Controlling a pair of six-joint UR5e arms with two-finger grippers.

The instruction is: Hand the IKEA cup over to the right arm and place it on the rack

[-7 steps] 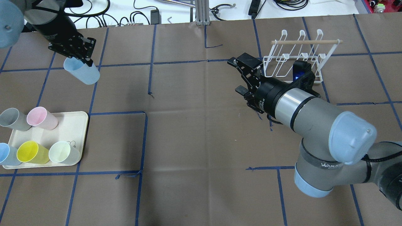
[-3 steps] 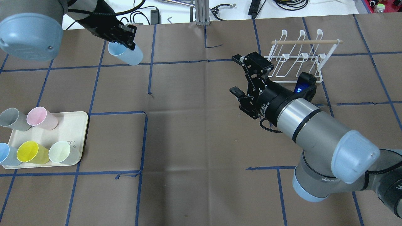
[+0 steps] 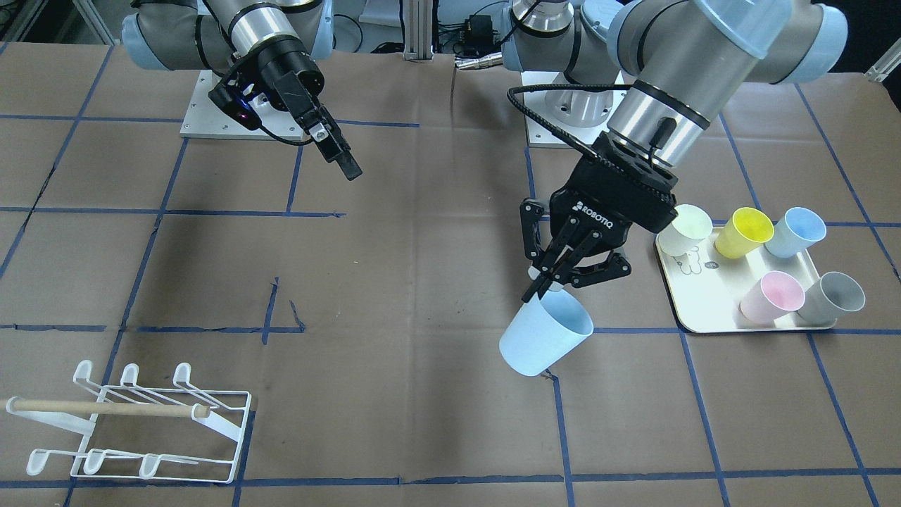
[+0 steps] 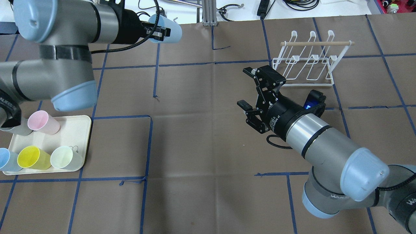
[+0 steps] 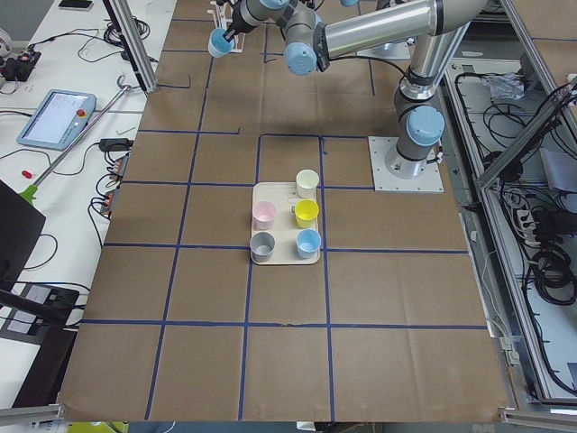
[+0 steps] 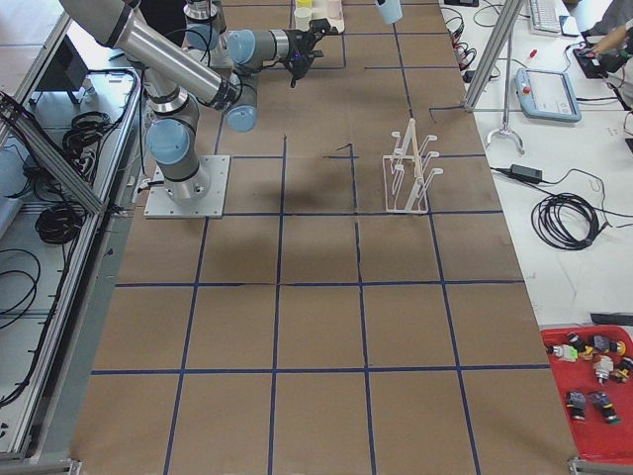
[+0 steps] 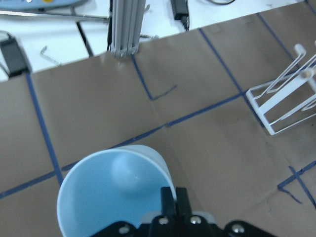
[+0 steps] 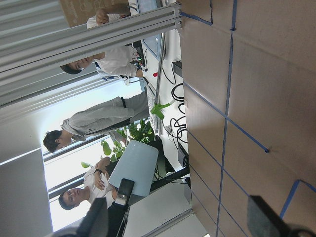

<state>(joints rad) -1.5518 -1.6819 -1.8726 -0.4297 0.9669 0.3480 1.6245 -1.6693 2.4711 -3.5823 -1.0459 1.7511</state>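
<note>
The IKEA cup (image 4: 172, 32) is light blue and hangs tilted above the table's far side, left of centre. My left gripper (image 4: 161, 32) is shut on its rim. From the front, that gripper (image 3: 545, 285) pinches the rim with the cup (image 3: 545, 336) below it. The left wrist view looks into the cup (image 7: 108, 197), one finger inside the rim. My right gripper (image 4: 245, 87) stands open and empty at mid-table, pointing left, well apart from the cup. The white wire rack (image 4: 305, 61) with its wooden dowel stands at the far right, just behind the right gripper.
A cream tray (image 4: 81, 130) at the near left holds several coloured cups. An aluminium post (image 4: 208, 13) and cables lie past the table's far edge. Brown paper with blue tape lines covers the table. People stand in the background of the right wrist view.
The left arm has swung the cup rightward along the far side of the table. The right gripper has drawn back from the rack and turned slightly toward the table's far side, staying open.
</note>
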